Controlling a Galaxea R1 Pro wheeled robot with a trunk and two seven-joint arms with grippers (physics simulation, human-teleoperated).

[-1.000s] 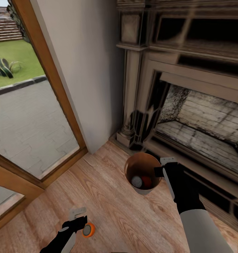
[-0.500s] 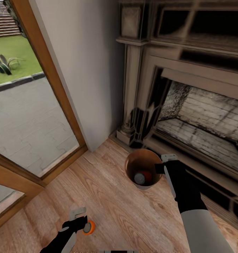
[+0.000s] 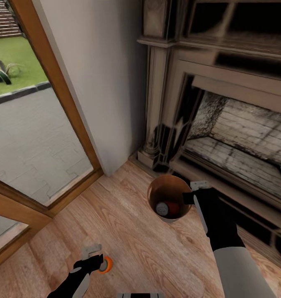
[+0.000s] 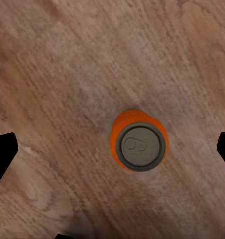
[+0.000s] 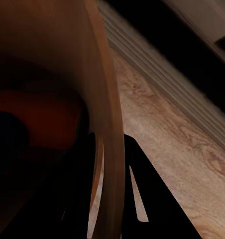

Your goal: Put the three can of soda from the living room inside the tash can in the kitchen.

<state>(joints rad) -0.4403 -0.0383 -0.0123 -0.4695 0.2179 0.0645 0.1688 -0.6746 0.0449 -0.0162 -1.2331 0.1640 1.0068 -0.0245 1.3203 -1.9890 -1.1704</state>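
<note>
no legible txt, labels (renders too blurry)

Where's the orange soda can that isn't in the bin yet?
In the head view the orange can stands upright on the wood floor at lower left, right under the open left gripper, well short of the bin.

- light wood plank floor [image 3: 128,231] spreads beneath both claws.
- plain pale wall [image 3: 103,78] rises beyond the left claw, well apart from it.
- wood-framed glass door [image 3: 41,136] stands on the left claw's outer side, showing grey paving and lawn.
- carved grey-beige fireplace surround [image 3: 161,103] with a brick firebox [image 3: 240,140] stands just beyond the right claw.
</note>
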